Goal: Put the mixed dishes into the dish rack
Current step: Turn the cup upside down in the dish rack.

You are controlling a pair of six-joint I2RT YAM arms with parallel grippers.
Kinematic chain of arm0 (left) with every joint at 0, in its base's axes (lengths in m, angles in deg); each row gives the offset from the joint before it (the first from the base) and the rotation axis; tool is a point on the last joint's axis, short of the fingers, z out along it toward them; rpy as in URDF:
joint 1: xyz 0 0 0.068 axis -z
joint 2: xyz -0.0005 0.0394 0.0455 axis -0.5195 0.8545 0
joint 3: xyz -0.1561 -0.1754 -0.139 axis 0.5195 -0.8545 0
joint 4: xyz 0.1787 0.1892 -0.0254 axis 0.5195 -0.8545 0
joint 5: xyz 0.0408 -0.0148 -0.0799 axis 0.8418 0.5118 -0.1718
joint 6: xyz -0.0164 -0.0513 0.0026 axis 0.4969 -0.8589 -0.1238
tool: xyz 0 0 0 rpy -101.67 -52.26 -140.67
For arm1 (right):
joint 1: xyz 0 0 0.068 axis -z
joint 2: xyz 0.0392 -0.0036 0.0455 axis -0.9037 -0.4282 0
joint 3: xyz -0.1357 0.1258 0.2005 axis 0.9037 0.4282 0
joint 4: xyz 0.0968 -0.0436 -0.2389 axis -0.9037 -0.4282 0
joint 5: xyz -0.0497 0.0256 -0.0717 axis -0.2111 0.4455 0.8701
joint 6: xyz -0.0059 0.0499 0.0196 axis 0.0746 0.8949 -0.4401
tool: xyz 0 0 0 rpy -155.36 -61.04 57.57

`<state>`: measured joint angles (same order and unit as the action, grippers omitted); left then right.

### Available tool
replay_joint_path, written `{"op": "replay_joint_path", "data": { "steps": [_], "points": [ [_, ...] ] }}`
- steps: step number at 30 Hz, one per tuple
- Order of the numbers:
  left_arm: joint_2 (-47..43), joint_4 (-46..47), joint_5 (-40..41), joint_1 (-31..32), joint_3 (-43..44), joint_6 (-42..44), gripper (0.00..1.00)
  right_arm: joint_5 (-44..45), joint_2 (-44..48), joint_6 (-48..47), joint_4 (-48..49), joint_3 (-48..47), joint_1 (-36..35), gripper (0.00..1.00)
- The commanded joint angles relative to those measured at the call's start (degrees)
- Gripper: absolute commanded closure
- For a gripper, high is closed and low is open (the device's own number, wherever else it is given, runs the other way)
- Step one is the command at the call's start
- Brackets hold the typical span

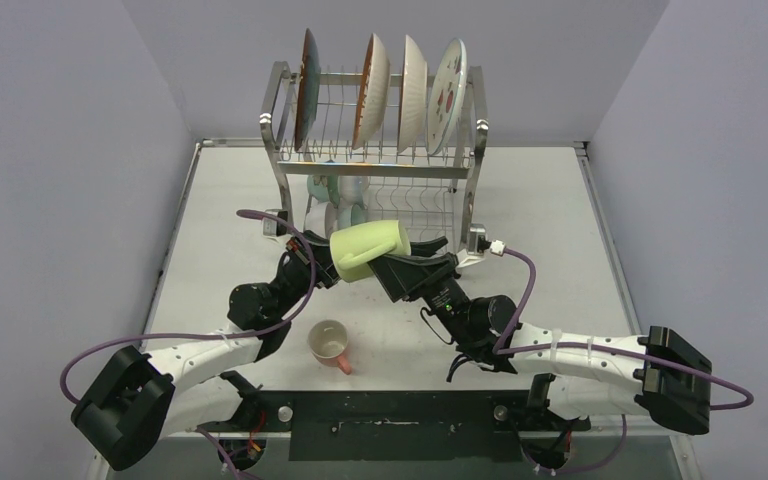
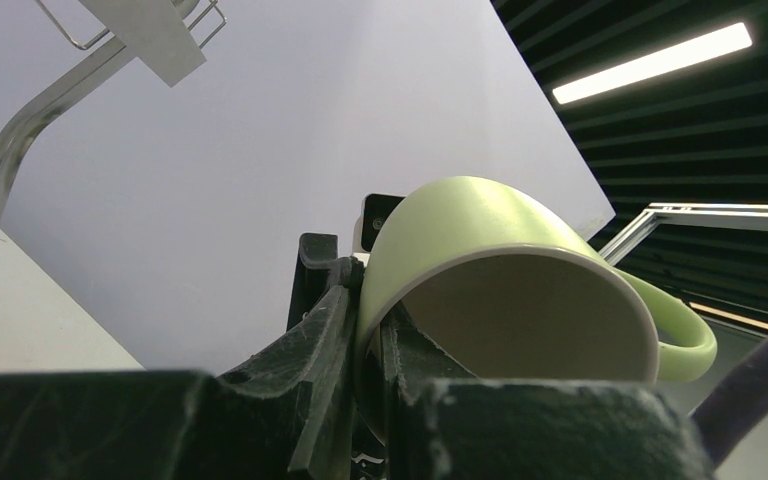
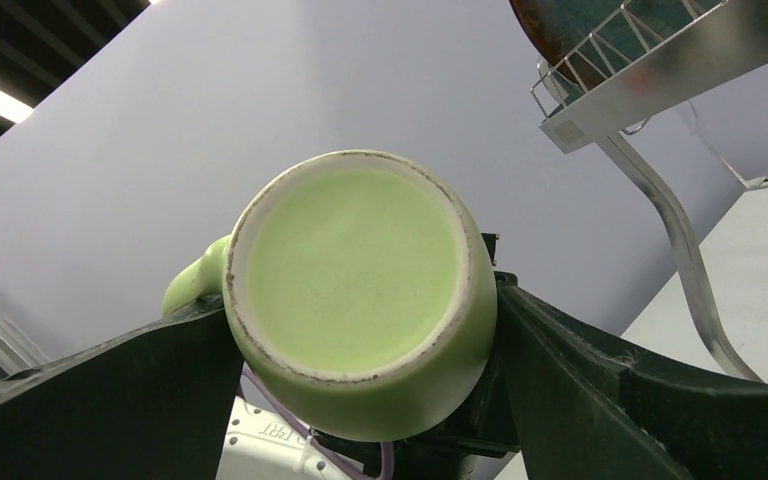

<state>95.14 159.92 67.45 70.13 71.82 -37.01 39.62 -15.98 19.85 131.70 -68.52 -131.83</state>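
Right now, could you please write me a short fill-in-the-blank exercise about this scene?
1. The left end effector pinches the green mug by its ___.
2. The top tier of the dish rack holds ___ upright plates.
3. The pink mug stands outside the rack, on the ___.
Missing words: rim; four; table.

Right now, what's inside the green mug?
The left gripper has one finger inside the green mug at the rim; otherwise the cream interior looks empty. Its lower part is hidden behind the gripper.
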Motion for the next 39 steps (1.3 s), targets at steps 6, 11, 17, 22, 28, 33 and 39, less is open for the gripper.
{"op": "replay_joint_path", "data": {
  "steps": [6,11,17,22,28,33,39],
  "points": [
    [0.2,6.1,-3.7,0.6,2.7,-0.4,1.00,-1.1,0.3,0.8,5.0,-2.3,-0.4,0.43],
    [-0.4,3.7,-3.7,0.6,2.6,-0.2,1.00,-0.5,1.2,0.2,4.1,-2.1,-0.3,0.72],
    [-2.7,0.3,-2.8,0.6,1.0,1.0,0.76,0.8,3.7,-0.9,2.0,-1.1,-0.3,0.76],
    [-3.6,-0.7,-2.6,0.4,-0.3,1.4,0.56,1.6,5.6,-2.2,0.5,-0.6,-0.4,0.76],
    [-6.8,-2.7,-2.5,-1.2,-3.7,1.5,0.44,3.0,9.9,-5.7,-5.1,0.1,-0.3,0.76],
    [-13.4,-9.3,-2.0,-4.7,-7.1,1.8,0.38,5.8,16.3,-10.8,-15.8,0.2,-0.2,0.76],
    [-22.2,-23.2,-5.2,-9.4,-8.0,5.3,0.36,11.1,20.9,-21.3,-39.7,-5.0,-0.4,0.79]
  ]
}}
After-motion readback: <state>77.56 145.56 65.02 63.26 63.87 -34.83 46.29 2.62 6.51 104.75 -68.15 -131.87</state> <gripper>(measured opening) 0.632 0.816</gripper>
